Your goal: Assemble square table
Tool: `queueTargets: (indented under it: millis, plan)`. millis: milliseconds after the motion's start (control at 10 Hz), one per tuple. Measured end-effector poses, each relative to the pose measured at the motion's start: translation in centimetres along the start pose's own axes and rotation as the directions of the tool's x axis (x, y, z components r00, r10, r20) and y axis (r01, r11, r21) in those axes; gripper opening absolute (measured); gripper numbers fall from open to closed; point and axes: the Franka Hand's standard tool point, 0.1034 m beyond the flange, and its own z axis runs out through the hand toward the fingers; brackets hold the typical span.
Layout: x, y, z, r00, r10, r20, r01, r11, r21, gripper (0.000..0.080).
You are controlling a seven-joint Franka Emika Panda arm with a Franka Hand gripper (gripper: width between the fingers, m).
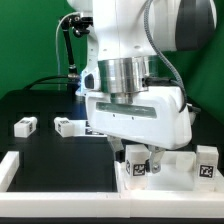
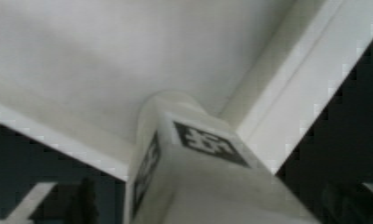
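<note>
Low and right of centre in the exterior view, your gripper (image 1: 141,159) straddles one upright leg (image 2: 201,150) standing on the square table panel (image 1: 181,175); the fingers (image 2: 35,205) are spread, clear of it either side; its long axis points straight up between them.

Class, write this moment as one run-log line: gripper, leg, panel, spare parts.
gripper: open, either side of leg | leg: upright on square panel | loose legs: two on table
</note>
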Motion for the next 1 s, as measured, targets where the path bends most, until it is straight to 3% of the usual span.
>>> queueTargets:
  millis: [300,500,700,800,900,1000]
  plan:
    - [0.0,0.0,0.0,0.975,-0.221,-0.010,0.221,0.975,-0.005,0.0648]
    - [-1.3,-0.5,-0.2,0.830,-0.552,-0.081,0.551,0.834,-0.036,0.0649]
    - [-0.9,-0.4,-0.1,0.853,-0.515,-0.082,0.514,0.857,-0.033,0.0649]
    - [-1.0,-0.4,-0.1,0.860,-0.503,-0.082,0.503,0.864,-0.032,0.0534]
    - [-0.9,-0.3,-0.1,0.881,-0.466,-0.083,0.466,0.885,-0.029,0.0534]
    - [-0.6,0.2,0.0,0.924,-0.374,-0.085,0.373,0.927,-0.028,0.0370]
